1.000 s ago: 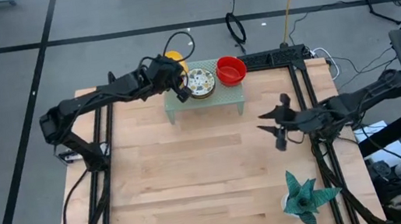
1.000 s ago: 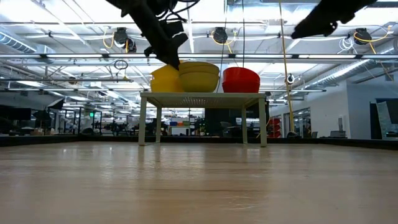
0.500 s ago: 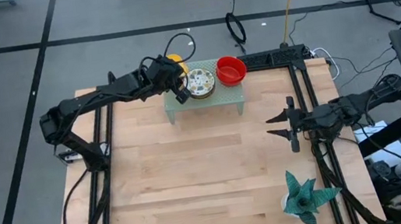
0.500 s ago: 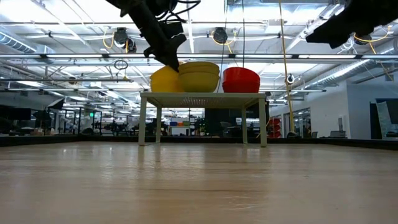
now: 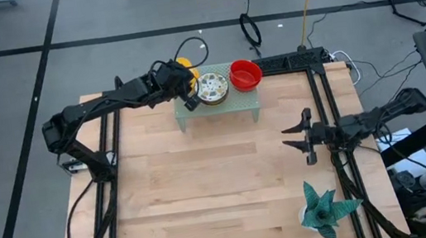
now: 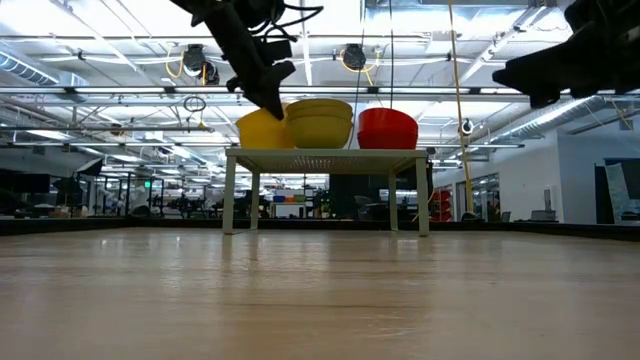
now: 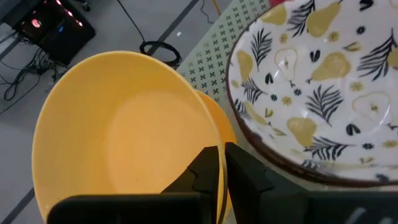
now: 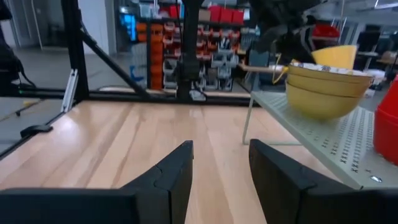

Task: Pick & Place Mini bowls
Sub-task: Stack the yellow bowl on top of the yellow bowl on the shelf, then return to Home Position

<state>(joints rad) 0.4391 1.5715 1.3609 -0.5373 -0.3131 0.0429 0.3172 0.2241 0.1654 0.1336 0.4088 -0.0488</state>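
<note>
On the perforated rack, left gripper clamped on smooth yellow bowl rim, right gripper spread apart.

A light wooden table carries a pale green perforated rack at its far edge; nearer, right of the rack, stands a spiky-leaved plant.

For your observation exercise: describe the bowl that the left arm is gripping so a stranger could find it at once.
Start at the pale green perforated rack at the table's far edge. At its left end, the left end effector pinches the rim of a plain yellow bowl, tilted. Its neighbours are a pear-and-leaf patterned bowl and a red bowl.
</note>
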